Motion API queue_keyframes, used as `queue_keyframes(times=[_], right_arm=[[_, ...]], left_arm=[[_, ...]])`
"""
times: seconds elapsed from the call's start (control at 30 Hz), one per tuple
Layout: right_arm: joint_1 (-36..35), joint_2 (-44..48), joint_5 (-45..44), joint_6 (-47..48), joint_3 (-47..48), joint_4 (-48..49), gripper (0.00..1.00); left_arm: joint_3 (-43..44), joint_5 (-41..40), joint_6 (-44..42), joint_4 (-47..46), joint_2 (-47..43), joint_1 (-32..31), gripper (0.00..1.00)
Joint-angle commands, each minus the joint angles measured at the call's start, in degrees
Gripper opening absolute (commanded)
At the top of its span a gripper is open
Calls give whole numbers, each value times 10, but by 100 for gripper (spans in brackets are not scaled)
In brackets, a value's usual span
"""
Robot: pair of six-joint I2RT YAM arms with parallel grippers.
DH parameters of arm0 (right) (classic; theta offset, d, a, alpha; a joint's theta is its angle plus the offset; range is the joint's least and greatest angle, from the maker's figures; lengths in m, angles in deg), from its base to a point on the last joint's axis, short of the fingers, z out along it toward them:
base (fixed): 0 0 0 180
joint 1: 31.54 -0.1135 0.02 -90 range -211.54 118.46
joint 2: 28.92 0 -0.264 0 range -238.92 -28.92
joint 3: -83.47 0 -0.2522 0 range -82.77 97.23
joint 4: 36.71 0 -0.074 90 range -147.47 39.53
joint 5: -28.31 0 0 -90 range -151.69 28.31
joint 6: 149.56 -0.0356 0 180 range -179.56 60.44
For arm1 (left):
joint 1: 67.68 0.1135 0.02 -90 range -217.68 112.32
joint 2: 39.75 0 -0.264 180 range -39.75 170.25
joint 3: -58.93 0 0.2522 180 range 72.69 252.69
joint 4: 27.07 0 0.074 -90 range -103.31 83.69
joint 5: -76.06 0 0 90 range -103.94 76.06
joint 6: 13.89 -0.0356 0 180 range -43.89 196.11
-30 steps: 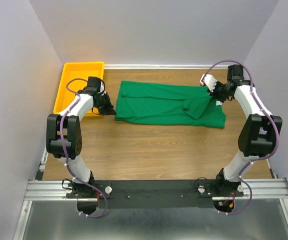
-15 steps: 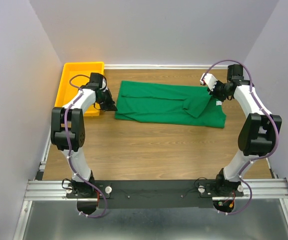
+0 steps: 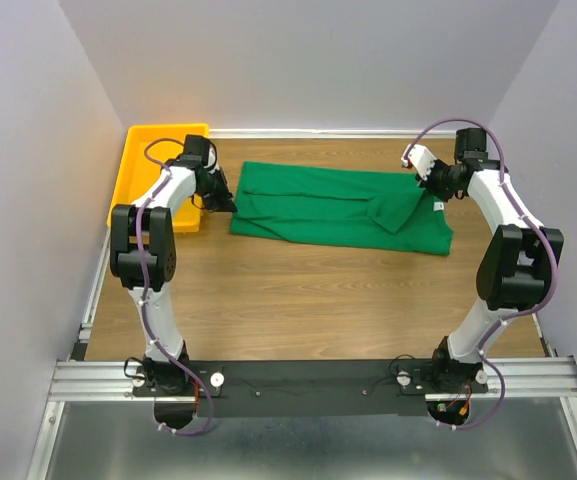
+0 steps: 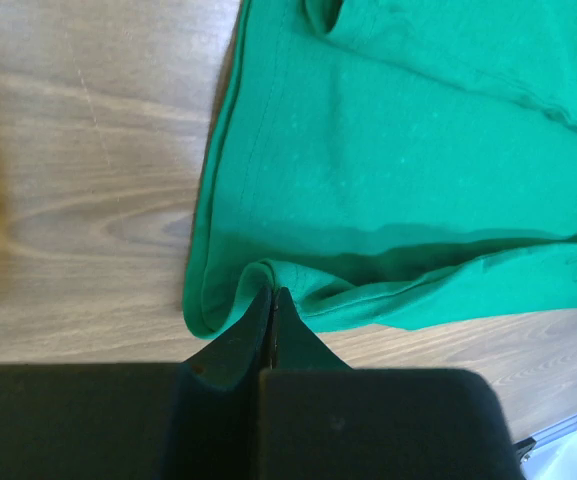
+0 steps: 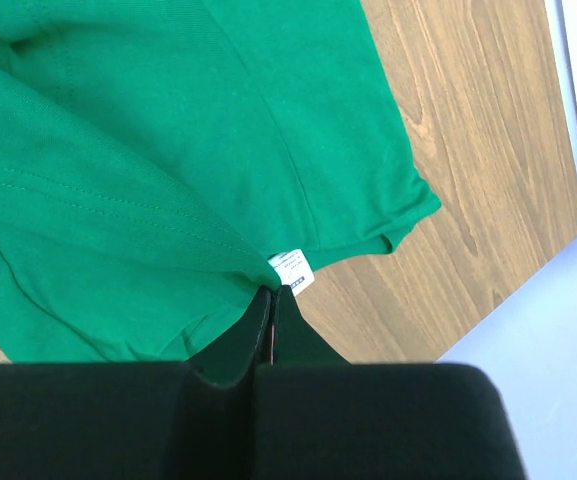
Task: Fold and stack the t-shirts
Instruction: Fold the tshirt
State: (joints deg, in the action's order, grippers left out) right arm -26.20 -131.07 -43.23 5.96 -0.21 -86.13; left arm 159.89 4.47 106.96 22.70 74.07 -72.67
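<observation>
The green t-shirt (image 3: 328, 205) lies stretched across the far half of the table, partly folded lengthwise. My left gripper (image 3: 231, 204) is at its left edge, shut, with a small fold of the hem (image 4: 268, 275) pinched at the fingertips (image 4: 271, 293). My right gripper (image 3: 431, 195) is at the shirt's right end, shut on the fabric right beside the white label (image 5: 293, 270). Creases in the cloth (image 5: 118, 200) run toward that gripper (image 5: 273, 291). The shirt's lower right corner (image 5: 408, 215) rests flat on the wood.
A yellow tray (image 3: 148, 165) stands at the far left, just behind my left forearm. White walls close in the table on three sides. Bare wood (image 3: 308, 300) lies between the shirt and the arm bases.
My left arm has swung toward the far side and its gripper has slid a little along the shirt's left edge. The right arm has hardly moved.
</observation>
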Motion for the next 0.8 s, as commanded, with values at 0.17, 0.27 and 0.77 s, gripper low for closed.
queue_keyframes(times=[0.17, 0.27, 0.77], right_arm=[[5, -14, -18, -21, 22, 27, 1], [7, -15, -18, -26, 24, 31, 0], [8, -26, -10, -35, 22, 38, 0]], left_arm=[[46, -23, -16, 24, 39, -1, 0], [58, -27, -17, 27, 49, -1, 0], [108, -28, -16, 38, 83, -1, 0]])
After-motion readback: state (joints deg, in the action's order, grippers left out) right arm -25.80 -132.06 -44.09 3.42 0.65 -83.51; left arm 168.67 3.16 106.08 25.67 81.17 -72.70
